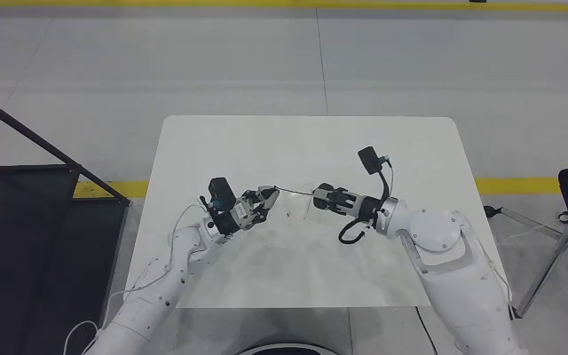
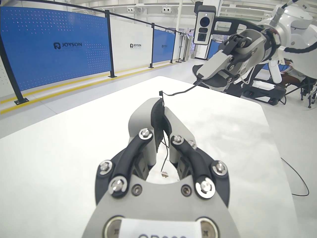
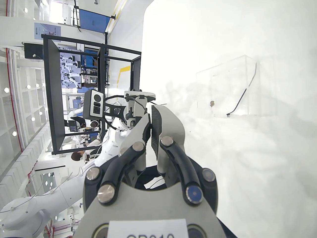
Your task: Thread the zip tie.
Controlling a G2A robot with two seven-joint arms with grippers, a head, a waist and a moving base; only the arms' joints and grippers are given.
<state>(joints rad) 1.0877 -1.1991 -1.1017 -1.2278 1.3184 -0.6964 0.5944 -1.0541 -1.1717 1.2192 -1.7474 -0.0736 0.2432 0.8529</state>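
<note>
A thin black zip tie [image 2: 178, 92] spans the gap between both grippers above the white table [image 1: 399, 151]. My left gripper [image 2: 162, 107] is shut on it just below its small square head [image 2: 161, 92], and the tail hangs down between the fingers. The strap's other end runs into the tips of my right gripper [image 2: 198, 76], which is shut on it. From above, the left gripper [image 1: 266, 201] and right gripper [image 1: 318, 195] face each other near the table's middle, with the zip tie [image 1: 293, 189] between them. In its own wrist view the right gripper [image 3: 151, 122] has its pads together.
A clear plastic box [image 3: 230, 87] stands on the table below the grippers, with another black zip tie [image 3: 244, 95] leaning inside it. A small brown speck [image 3: 212, 103] lies beside it. Blue fence panels [image 2: 57, 48] stand beyond the table's edge.
</note>
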